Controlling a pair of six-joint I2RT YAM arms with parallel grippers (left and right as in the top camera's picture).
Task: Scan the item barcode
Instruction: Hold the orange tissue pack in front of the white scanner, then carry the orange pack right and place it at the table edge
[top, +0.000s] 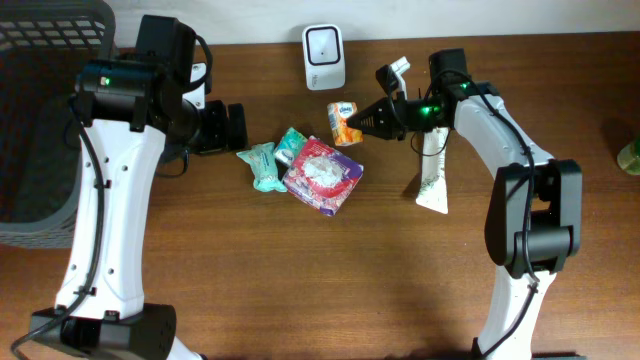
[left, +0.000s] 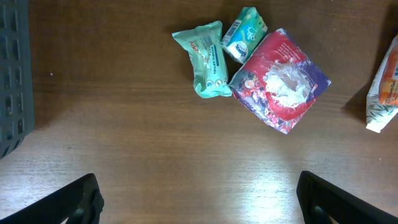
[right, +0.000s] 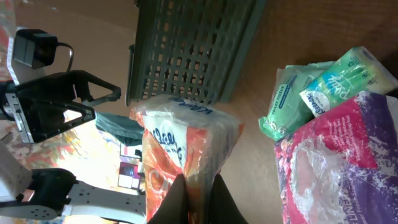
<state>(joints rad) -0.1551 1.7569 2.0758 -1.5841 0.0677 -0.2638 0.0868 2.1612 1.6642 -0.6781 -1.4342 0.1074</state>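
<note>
The right gripper (top: 362, 120) is pinching an orange plastic tissue pack (top: 344, 122) just in front of the white boxy scanner (top: 324, 57); the left gripper (top: 238, 126) is hanging spread, farther off.

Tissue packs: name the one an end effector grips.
The orange pack, pinched by the right end effector; green pack, teal pack and purple pack lie untouched.

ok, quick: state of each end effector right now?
Left end effector: open, empty.
Right end effector: closed on the orange-and-white soft plastic tissue pack.
</note>
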